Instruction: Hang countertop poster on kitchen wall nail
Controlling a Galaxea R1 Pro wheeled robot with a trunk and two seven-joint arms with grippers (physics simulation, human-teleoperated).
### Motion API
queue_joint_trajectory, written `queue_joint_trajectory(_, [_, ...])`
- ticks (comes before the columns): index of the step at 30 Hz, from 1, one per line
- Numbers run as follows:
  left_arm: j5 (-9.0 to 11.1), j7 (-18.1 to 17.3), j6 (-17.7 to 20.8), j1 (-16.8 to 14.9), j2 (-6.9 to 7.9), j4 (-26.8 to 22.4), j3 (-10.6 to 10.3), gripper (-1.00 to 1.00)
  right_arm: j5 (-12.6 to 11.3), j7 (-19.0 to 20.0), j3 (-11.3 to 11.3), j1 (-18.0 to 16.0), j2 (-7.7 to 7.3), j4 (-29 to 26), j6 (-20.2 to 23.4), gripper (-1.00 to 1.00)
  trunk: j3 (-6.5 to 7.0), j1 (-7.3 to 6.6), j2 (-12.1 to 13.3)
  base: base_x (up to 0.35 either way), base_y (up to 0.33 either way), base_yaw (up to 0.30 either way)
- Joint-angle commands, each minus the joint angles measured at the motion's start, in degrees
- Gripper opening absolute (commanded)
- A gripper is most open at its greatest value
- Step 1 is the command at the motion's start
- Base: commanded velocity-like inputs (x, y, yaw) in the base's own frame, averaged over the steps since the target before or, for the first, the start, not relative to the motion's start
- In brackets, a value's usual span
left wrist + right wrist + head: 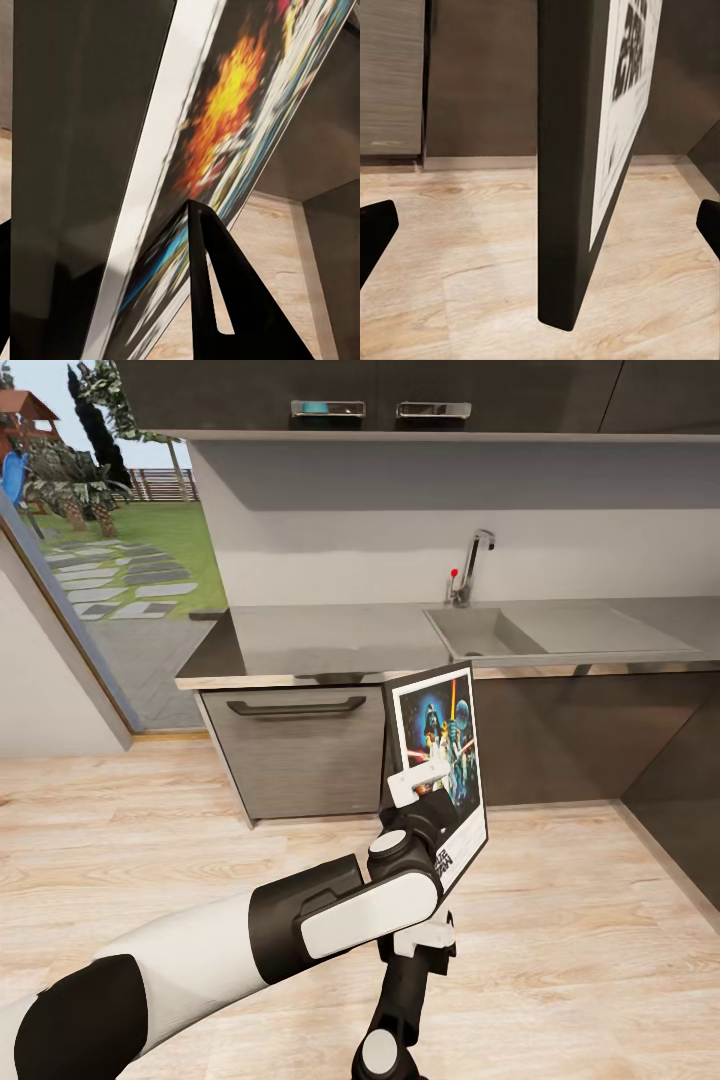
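Left end effector [425, 775] is clamped on the poster [440, 760], holding it upright over the wood floor [560, 920], just in front of the counter [330, 640]; right end effector's fingertips [375, 232] sit spread wide below the poster's corner; sink [480, 632] and tap [472, 565] behind; dark cabinets [560, 740] ahead.

The left arm [200, 950] reaches forward, its gripper [420, 780] clamped on the poster [445, 740]; the right gripper's fingertips [375, 232] spread wide below.
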Motion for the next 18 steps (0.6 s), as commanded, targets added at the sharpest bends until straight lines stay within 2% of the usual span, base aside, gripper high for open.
queue_joint_trajectory(1, [0.3,0.14,-0.51,-0.08,0.0,-0.03,-0.07,-1.0,0.02,-0.29,0.1,-0.04,0.0,-0.02,0.33,1.0,-0.05,0.0,-0.03,0.0,0.0,0.0])
queue_joint_trajectory(18, [0.32,0.22,-0.51,-0.08,0.0,-0.04,-0.1,-1.0,0.02,-0.29,0.19,-0.02,0.0,-0.06,0.35,1.0,-0.05,0.0,-0.03,0.0,0.0,0.0])
